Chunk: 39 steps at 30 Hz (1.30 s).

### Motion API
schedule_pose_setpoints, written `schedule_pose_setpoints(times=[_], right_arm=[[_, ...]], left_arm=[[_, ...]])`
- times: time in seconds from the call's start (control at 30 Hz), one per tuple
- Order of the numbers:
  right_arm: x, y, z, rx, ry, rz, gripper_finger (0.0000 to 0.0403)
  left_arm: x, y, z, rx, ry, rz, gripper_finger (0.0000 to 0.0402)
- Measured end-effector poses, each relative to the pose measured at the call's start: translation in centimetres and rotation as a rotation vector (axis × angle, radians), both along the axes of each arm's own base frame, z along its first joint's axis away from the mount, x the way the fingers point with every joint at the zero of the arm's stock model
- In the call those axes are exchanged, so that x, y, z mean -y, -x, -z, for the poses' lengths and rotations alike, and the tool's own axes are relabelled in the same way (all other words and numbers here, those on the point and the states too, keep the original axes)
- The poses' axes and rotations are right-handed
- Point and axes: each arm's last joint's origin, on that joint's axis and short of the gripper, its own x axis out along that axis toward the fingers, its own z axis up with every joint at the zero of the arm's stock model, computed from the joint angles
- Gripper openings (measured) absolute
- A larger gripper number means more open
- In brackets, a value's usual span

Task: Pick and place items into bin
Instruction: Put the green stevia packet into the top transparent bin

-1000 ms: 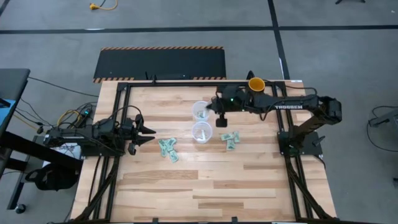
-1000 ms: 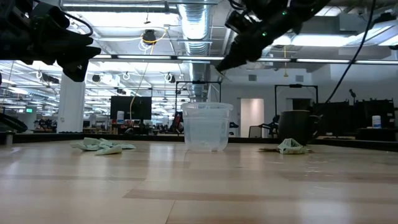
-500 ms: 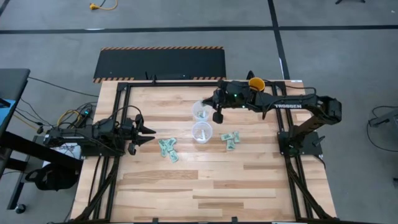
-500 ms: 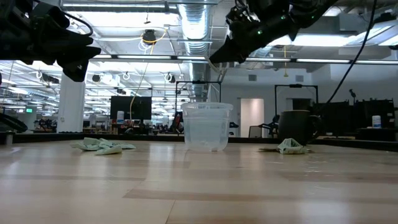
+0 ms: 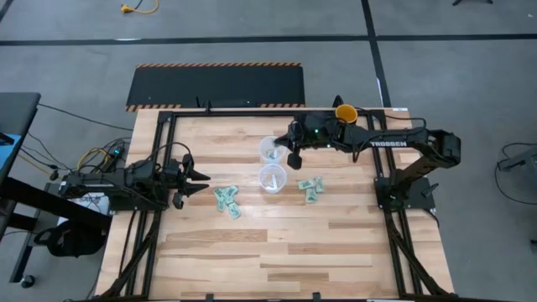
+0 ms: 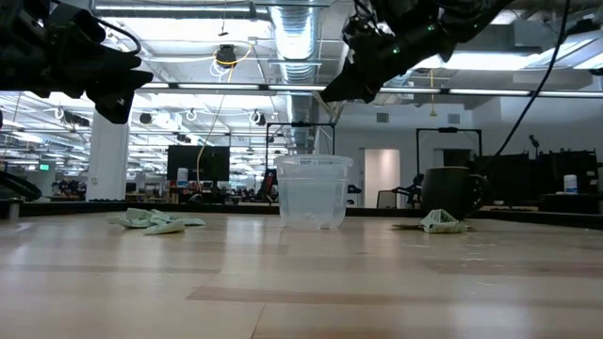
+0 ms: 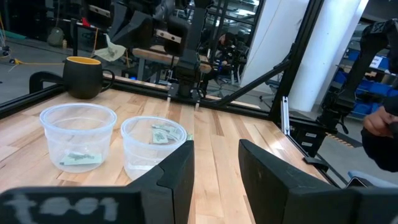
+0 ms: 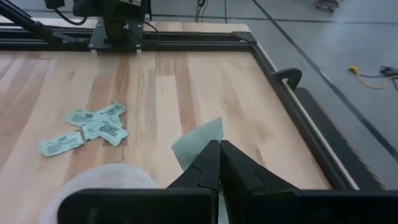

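- Right now the right pincer [image 5: 294,158] is hanging above the far clear plastic cup [image 5: 270,150], near the middle of the bench's far edge, with its fingers pinched together on one small pale green-and-white paper packet [image 8: 199,142].
- Seen from the left wrist, that far cup is already holding one flat packet [image 7: 78,158] at its bottom, and the near clear plastic cup [image 5: 272,178] is holding another packet [image 7: 160,135].
- Judging by this, the task is partly done: two packets are binned and a third is hanging over a cup, not yet dropped.
- Several are still waiting on the bare wood: a cluster of crumpled green-and-white packets [image 5: 227,202] toward the bench's left side, and a second cluster [image 5: 311,188] just right of the near cup.
- Meanwhile the left pincer [image 5: 198,178] is waiting at the bench's left edge, its fingers [image 7: 172,180] standing apart and carrying nothing.
- Standing at the far edge toward the right corner, the dark mug with a yellow inside [image 5: 346,113] is no part of the sorting.
- Next, I judge, the right pincer needs only to release over the cup, then both clusters remain.
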Motion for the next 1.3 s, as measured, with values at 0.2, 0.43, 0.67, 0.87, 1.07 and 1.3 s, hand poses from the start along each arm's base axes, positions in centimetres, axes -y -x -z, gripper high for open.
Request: schedule_pose_setpoints(times=[0.2,0.43,0.67,0.87,1.07,1.3], right_arm=[[-0.5,-0.2,-0.1,0.013,-0.002,-0.013,0.0000],[0.5,-0.3,-1.0,0.109,0.030,0.015,0.0000],[1.5,-0.6,-1.1,0.169,0.005,0.066,0.0000],[2.4,-2.7,2.2,0.170,-0.069,0.121,0.0000],[2.8,-3.4,4.9,0.092,-0.109,0.138,0.0000],[2.7,-3.0,5.5,0.016,-0.132,0.141,0.0000]], left_arm=[[0.0,0.0,0.0,0.001,0.000,0.000,0.0114],[0.0,0.0,0.0,0.000,0.000,0.000,0.0114],[0.0,0.0,0.0,0.001,0.000,0.000,0.0114],[0.0,0.0,0.0,0.000,0.000,0.000,0.0114],[0.0,0.0,0.0,0.001,0.000,0.000,0.0114],[0.0,0.0,0.0,0.001,0.000,0.000,0.0114]])
